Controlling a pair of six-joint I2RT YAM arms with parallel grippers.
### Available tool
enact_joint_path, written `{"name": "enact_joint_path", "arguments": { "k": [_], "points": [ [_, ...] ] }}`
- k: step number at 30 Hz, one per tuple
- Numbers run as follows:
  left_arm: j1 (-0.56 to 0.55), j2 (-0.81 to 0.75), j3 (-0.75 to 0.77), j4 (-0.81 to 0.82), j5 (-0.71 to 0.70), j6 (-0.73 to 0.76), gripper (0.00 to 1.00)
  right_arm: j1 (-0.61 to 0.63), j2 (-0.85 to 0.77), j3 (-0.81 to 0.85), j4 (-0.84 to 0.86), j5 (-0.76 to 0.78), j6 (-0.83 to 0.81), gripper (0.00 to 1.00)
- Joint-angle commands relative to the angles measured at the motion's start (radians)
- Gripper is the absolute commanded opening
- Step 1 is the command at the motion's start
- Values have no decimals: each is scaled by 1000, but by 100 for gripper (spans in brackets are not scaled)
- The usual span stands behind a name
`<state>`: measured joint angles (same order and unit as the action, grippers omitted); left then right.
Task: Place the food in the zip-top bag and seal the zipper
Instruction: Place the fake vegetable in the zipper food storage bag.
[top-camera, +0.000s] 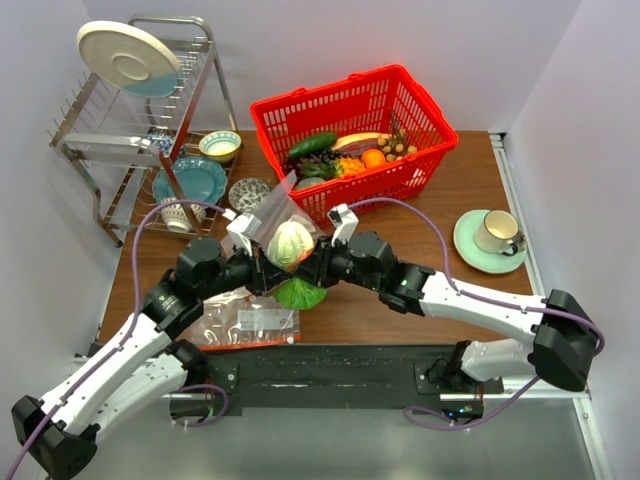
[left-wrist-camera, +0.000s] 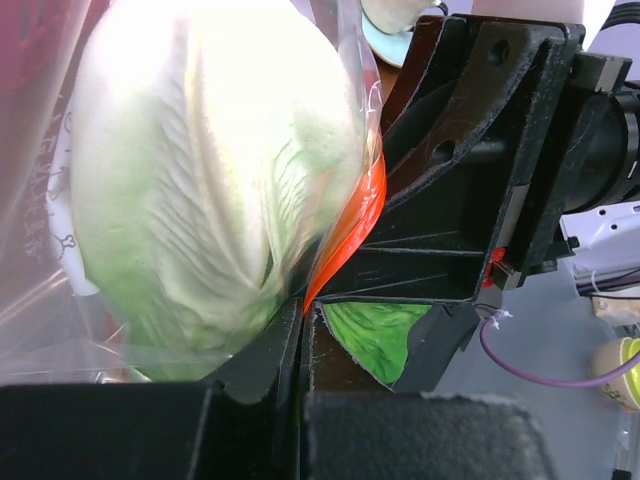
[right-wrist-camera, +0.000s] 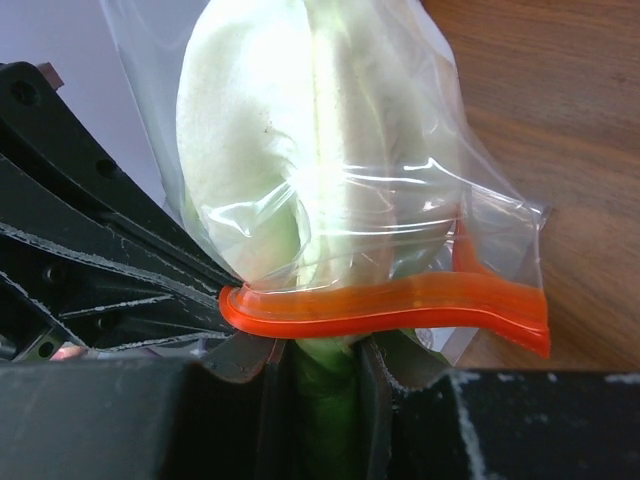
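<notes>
A pale-green napa cabbage (top-camera: 291, 243) sits mostly inside a clear zip-top bag (top-camera: 272, 205) held up above the table's middle. My left gripper (left-wrist-camera: 303, 318) is shut on the bag's mouth edge, at the red-orange zipper (left-wrist-camera: 352, 232). My right gripper (right-wrist-camera: 325, 365) is shut on the cabbage's green leafy end (right-wrist-camera: 326, 400), which sticks out below the zipper (right-wrist-camera: 400, 300). The cabbage's white body (right-wrist-camera: 300, 150) lies past the strip, under the plastic. A dark green cucumber (top-camera: 313, 144) and small brown nuts (top-camera: 402, 150) lie in the red basket (top-camera: 300, 110).
A second clear bag (top-camera: 245, 322) lies flat by the left arm. Behind the grippers, the basket also holds an orange and other produce. A dish rack (top-camera: 130, 130) with a plate, and bowls (top-camera: 195, 180), stand back left. At right sits a cup on a saucer (top-camera: 490, 240).
</notes>
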<state>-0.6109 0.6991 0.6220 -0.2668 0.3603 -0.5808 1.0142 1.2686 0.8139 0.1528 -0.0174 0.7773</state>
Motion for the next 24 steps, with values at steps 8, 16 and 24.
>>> {"name": "enact_joint_path", "arguments": {
  "k": [8,16,24],
  "points": [
    [0,16,44,21,26,30,0,11,-43,53,-36,161,260,4],
    [-3,19,27,70,57,-1,0,11,-48,57,-102,226,427,1],
    [-12,13,-2,98,71,-24,0,12,-77,38,-91,255,485,0]
  ]
}}
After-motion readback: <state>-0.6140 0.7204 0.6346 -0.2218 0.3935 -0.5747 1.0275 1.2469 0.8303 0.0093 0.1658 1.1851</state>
